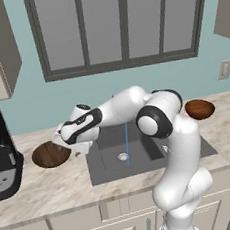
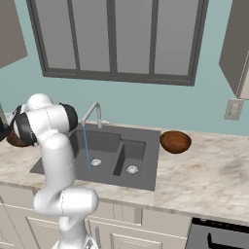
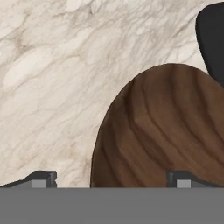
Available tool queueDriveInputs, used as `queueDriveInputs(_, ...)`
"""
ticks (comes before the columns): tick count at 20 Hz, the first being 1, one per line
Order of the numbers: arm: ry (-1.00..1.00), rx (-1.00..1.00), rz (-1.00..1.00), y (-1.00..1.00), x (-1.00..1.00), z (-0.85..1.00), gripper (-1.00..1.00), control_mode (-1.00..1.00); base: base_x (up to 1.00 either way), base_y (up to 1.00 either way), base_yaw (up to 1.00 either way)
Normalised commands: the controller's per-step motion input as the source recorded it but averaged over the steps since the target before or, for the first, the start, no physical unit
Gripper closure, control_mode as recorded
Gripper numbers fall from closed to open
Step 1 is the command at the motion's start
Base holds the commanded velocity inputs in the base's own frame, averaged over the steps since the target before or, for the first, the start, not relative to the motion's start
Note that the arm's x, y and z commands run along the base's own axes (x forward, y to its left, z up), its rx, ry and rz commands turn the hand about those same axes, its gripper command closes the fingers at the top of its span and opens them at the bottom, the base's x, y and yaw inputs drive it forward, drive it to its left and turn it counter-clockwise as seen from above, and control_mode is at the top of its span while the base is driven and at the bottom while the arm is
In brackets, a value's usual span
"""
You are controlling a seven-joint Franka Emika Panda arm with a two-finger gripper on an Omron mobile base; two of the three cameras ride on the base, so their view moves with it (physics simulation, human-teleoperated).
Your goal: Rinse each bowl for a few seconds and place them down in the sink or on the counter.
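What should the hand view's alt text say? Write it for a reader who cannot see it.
A dark-brown wood-grain bowl sits on the beige marble counter, seen from close above between the open gripper's two fingertips. A black object's edge shows at upper right.

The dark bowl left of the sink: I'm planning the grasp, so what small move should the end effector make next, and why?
Probably lower a little so the open end effector straddles the rim of the dark bowl, then close. In the hand view the two fingertips stand wide apart with the bowl's edge between them, nothing gripped. The bowl sits on the counter, and water already runs into the sink.
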Motion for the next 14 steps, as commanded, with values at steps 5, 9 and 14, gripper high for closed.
queueDriveInputs(5, 0.00, 0.00, 0.00, 0.18, 0.15, -0.23, -1.00, -1.00, 0.00, 0.00, 0.00)
queueDriveInputs(9, 0.00, 0.00, 0.00, 0.23, 0.18, -0.25, -1.00, -1.00, 0.00, 0.00, 0.00)
queueDriveInputs(14, 0.00, 0.00, 0.00, 0.23, 0.19, -0.31, -1.00, -1.00, 0.00, 0.00, 0.00)
